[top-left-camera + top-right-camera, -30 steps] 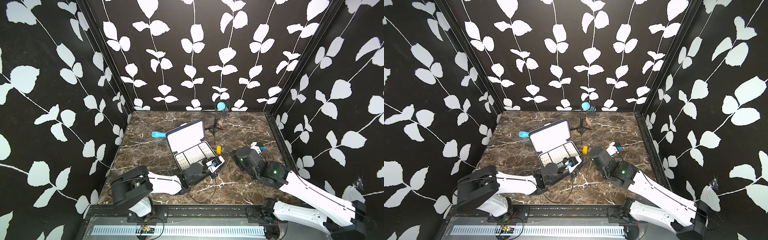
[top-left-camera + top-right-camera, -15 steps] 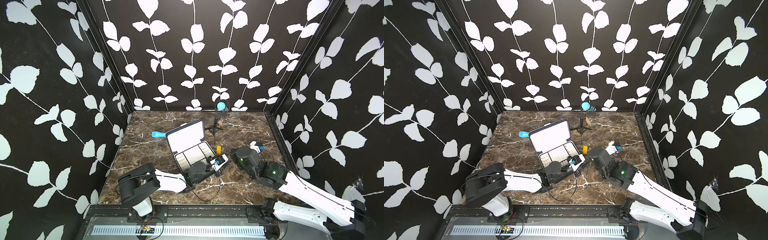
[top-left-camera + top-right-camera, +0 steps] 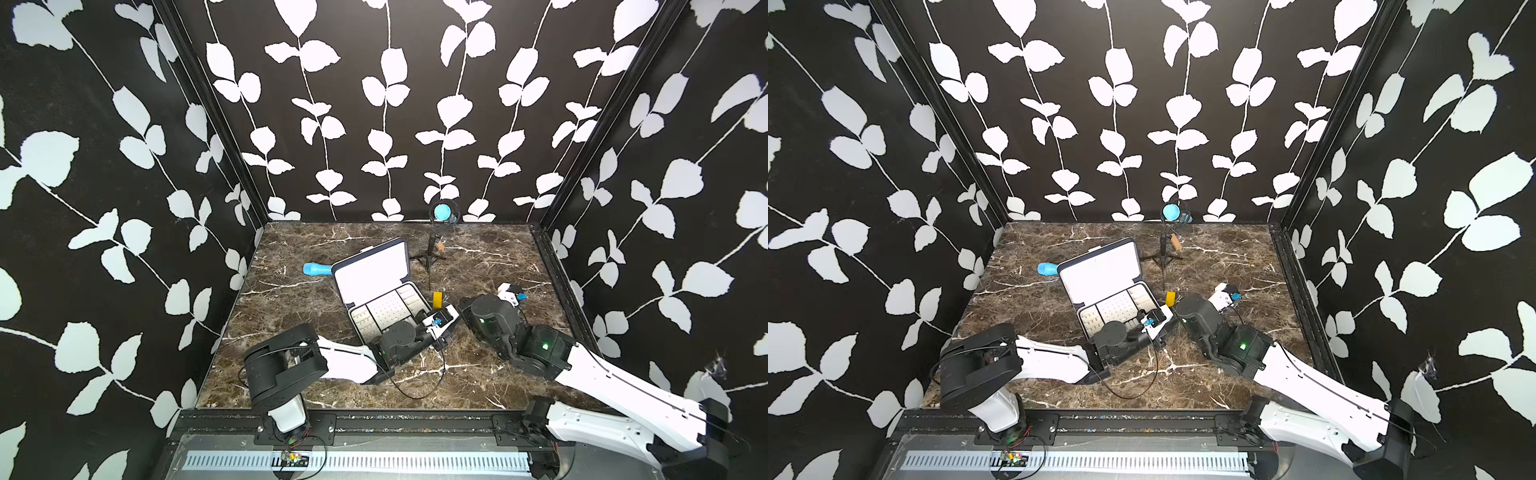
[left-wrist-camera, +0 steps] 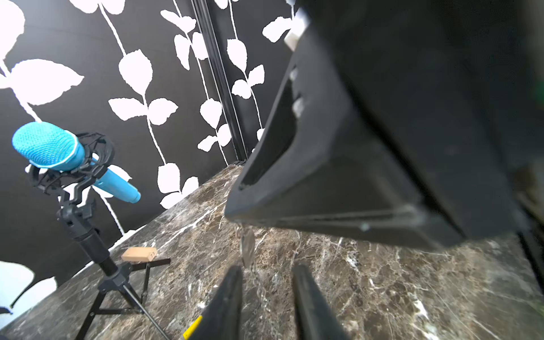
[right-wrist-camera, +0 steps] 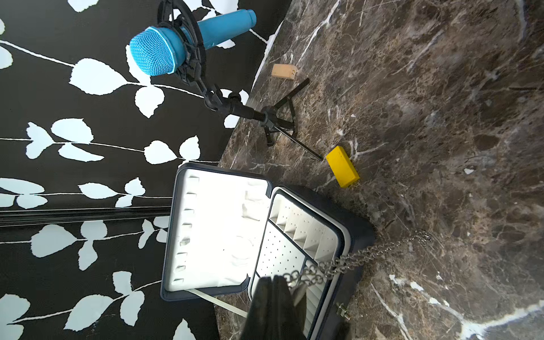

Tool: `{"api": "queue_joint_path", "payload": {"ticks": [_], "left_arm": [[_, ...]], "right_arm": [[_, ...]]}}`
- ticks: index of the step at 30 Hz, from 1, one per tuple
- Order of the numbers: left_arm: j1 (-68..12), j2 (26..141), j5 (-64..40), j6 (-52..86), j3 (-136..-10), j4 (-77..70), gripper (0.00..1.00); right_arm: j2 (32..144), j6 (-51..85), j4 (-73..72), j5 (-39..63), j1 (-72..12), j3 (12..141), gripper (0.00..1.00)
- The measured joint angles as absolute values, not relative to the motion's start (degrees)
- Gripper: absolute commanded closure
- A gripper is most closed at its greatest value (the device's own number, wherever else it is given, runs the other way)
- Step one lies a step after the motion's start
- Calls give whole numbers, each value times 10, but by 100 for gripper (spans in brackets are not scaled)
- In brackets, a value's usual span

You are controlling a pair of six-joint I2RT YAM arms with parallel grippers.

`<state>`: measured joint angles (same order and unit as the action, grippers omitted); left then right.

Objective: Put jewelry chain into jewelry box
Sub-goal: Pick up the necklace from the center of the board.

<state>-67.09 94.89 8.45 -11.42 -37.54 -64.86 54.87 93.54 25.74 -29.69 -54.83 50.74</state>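
Reaching well above the near surface [image 3: 478,257], the left arm [image 3: 345,363] stretches right to the near right corner of the box [image 3: 374,270]. The left gripper [image 4: 266,269] is spread, and the chain [image 4: 260,291] shows between its fingers; contact cannot be told. The right arm [image 3: 602,374] leans in from the near right. The right gripper [image 5: 275,281] pinches the chain's end, which dangles by that corner, outside the box. Since a second ago the left arm has extended rightward and its fingers have narrowed.
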Motion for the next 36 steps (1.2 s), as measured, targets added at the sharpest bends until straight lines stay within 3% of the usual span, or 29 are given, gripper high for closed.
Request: {"api": "queue_joint_path", "payload": {"ticks": [17, 36], "left_arm": [[-671, 951, 114, -119, -383, -662, 75], [-671, 951, 130, -121, -383, -676, 98]], "right_arm": [[548, 927, 225, -294, -549, 499, 100], [552, 923, 215, -294, -551, 497, 100]]}}
